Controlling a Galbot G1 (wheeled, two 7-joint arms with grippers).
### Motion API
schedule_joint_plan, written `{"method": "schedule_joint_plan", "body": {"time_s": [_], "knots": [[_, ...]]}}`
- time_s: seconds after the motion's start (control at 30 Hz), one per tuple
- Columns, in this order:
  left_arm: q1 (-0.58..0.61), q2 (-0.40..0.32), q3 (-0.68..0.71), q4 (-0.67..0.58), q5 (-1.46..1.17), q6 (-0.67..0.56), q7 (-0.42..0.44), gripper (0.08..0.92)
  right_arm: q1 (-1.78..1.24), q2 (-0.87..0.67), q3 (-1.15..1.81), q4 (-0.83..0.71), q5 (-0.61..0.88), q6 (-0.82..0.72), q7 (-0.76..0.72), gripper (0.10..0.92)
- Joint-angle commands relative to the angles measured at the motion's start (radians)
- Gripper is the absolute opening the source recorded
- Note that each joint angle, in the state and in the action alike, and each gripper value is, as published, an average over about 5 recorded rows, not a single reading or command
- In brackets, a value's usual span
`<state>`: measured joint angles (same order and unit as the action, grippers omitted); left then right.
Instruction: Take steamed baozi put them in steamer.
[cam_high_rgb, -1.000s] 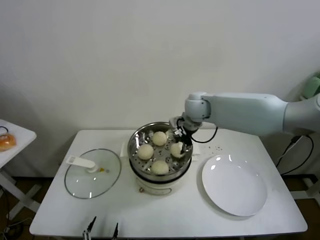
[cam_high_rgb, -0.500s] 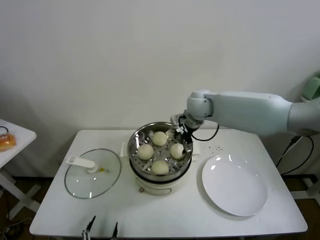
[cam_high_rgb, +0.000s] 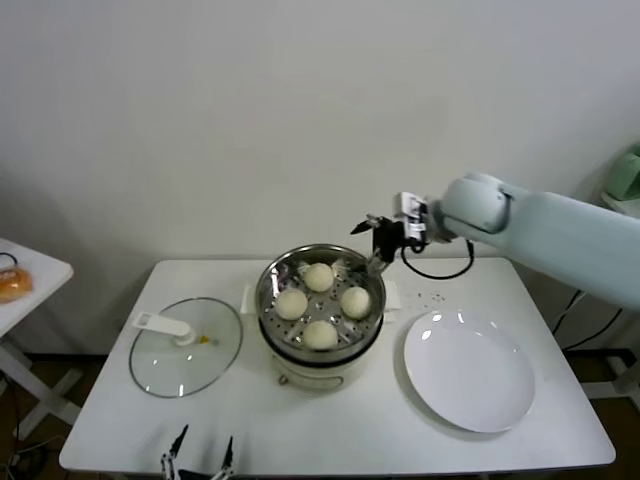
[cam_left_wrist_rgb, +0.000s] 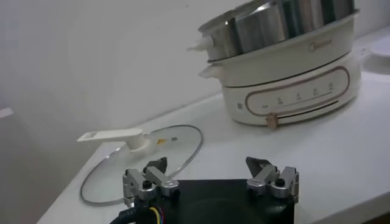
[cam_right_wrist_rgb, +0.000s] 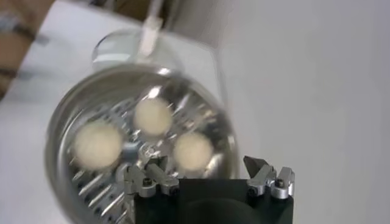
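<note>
Four small, round, off-white steamed baozi (cam_high_rgb: 318, 304) sit together inside the round, shiny stainless-steel steamer (cam_high_rgb: 272, 282) with its perforated floor, just left of the middle of the head view, on a cream-white electric pot base (cam_high_rgb: 315, 370) on the white bench (cam_high_rgb: 350, 425). Judging by this, the loading looks complete: the large, white, round plate (cam_high_rgb: 468, 375) at the lower right of the frame carries nothing.

The right gripper (cam_high_rgb: 378, 242) hangs above the far right rim of the steamer, its fingers spread wide with nothing between them; the right wrist view shows three of the buns below the open fingers (cam_right_wrist_rgb: 151, 178). The left gripper (cam_left_wrist_rgb: 210, 176) waits low at the bottom edge of the head view, near the front of the bench, also wide open and empty.

The risks from here are small ones. The right gripper is close over the rim, so a low or sideways sweep could clip the steel wall and jolt the steamer on its base, or nudge the nearest bun against its neighbours. A dangling black cable (cam_high_rgb: 435, 268) beneath the wrist might also catch the rim. The flat glass lid with a white handle (cam_high_rgb: 186, 345) lies at the left, well apart from both arms, and seems safe unless the left arm rises carelessly.
</note>
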<state>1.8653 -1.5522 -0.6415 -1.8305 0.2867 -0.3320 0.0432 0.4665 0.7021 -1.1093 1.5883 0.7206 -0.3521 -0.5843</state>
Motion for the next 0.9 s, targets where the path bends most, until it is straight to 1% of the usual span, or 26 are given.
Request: {"method": "schedule_joint_plan", "body": {"time_s": [0.03,0.1,0.2,0.3,0.43,0.6,0.67,0.9], "knots": [[-0.007,0.001,0.002,0.006,-0.009,-0.007,-0.001,0.823,-0.651,-0.398,0.662,0.297,0.107,0.097,0.432,0.823],[-0.009,0.0,0.002,0.009,-0.01,-0.01,0.0,0.823,-0.784,-0.441,0.756,0.328,0.106,0.138,0.462,0.823],[-0.014,-0.003,0.004,0.015,-0.013,-0.014,0.002,0.823,-1.184,-0.43,1.141,0.378,0.071,0.161,0.482,0.823],[-0.018,-0.005,0.004,0.017,-0.016,-0.016,0.004,0.823,-1.55,-0.33,1.52,0.42,0.004,0.168,0.511,0.823],[-0.016,-0.009,0.004,0.005,-0.019,-0.016,0.006,0.823,-1.835,-0.139,1.773,0.471,-0.102,0.231,0.523,0.823],[-0.015,-0.014,0.002,-0.005,-0.021,-0.014,0.008,0.823,-2.09,0.106,1.918,0.491,-0.229,0.388,0.471,0.823],[-0.017,-0.015,0.0,-0.004,-0.023,-0.014,0.008,0.823,-2.169,0.187,1.937,0.488,-0.257,0.466,0.447,0.823],[-0.022,-0.02,0.001,0.007,-0.029,-0.018,0.005,0.823,-2.345,0.405,1.846,0.447,-0.306,0.749,0.401,0.823]]}}
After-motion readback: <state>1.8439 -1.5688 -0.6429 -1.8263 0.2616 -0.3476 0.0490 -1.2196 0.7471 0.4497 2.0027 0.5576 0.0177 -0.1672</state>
